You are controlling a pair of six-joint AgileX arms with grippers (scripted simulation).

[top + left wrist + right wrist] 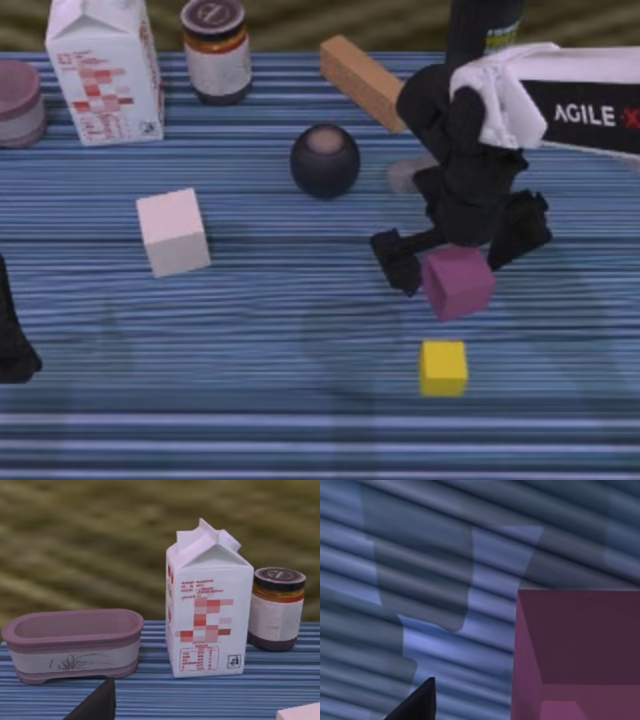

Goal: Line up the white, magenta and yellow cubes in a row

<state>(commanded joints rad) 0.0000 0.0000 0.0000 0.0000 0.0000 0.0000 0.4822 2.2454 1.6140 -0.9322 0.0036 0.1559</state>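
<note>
— Where was the right gripper (455, 258)?

— Over the right half of the table (300, 330), about midway between the far and near edges. Its fingers stood wide apart, one on either side of the magenta cube (458, 282), and they did not look closed on it. In the right wrist view the cube (577, 655) filled one side, with striped blue tabletop beside it.

— And the other two cubes?

— The yellow cube (443, 367) lay just nearer the front edge than the magenta one, apart from it. The white cube (173, 231) sat well off in the left half.

— The left arm?

— The left gripper (15, 340) was parked at the left edge; I couldn't tell how its fingers stood. Its wrist view showed a milk carton (207, 605), a jar (276, 608) and a pink bowl (73, 642) along the far edge.
</note>
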